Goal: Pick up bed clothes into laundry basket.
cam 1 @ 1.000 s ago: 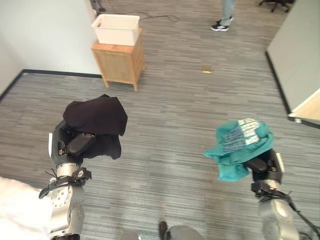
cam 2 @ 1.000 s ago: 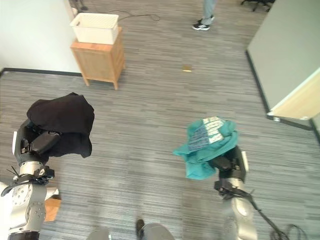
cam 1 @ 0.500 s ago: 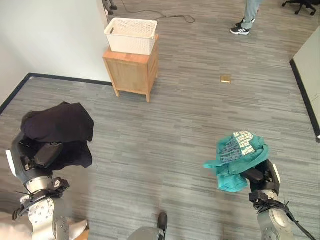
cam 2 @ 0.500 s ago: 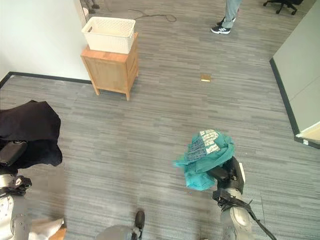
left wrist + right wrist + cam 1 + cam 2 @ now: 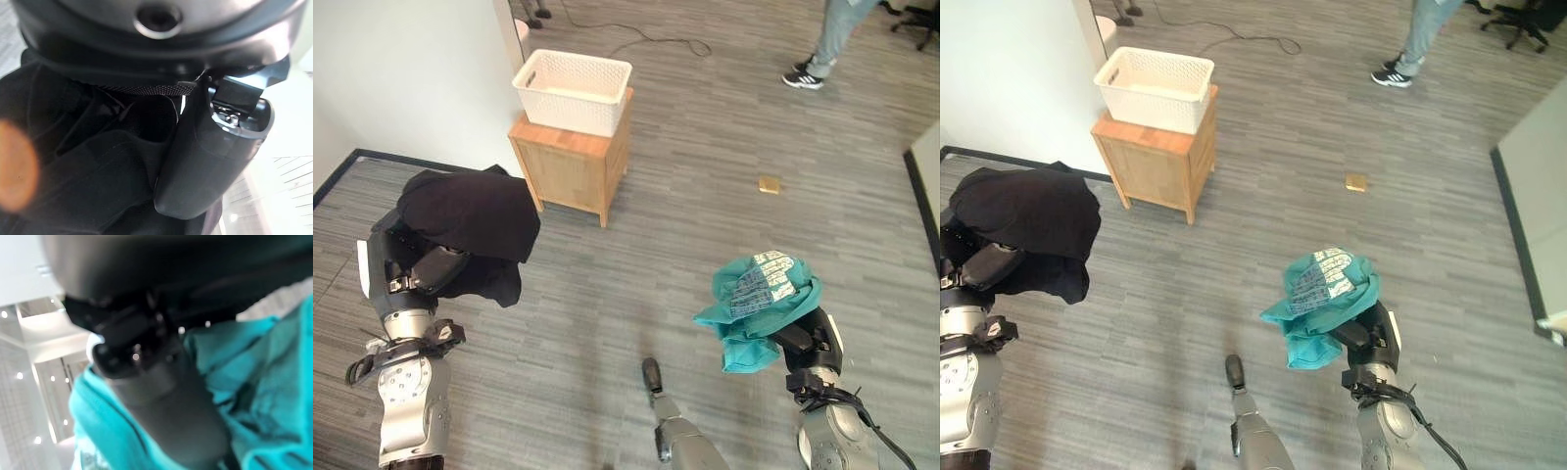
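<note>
My left hand (image 5: 429, 274) is raised at the left and is shut on a bunched black garment (image 5: 470, 211) that drapes over it; its wrist view shows the thumb (image 5: 210, 161) pressed into the black cloth (image 5: 88, 166). At the lower right my right hand (image 5: 803, 343) is shut on a crumpled teal garment with white print (image 5: 759, 294); teal cloth (image 5: 244, 396) wraps around the thumb in the right wrist view. A white lattice laundry basket (image 5: 574, 78) stands on a small wooden cabinet (image 5: 570, 162) by the white wall, ahead of and between both hands.
Grey plank floor lies between me and the cabinet. A small tan block (image 5: 769, 184) lies on the floor to the right of the cabinet. A person's legs and dark shoe (image 5: 800, 76) stand at the far right. A grey partition edge (image 5: 928, 181) runs along the right side.
The camera has shifted, so the cabinet and basket look nearer. My left hand has moved with the black garment. The right hand still holds the teal garment.
</note>
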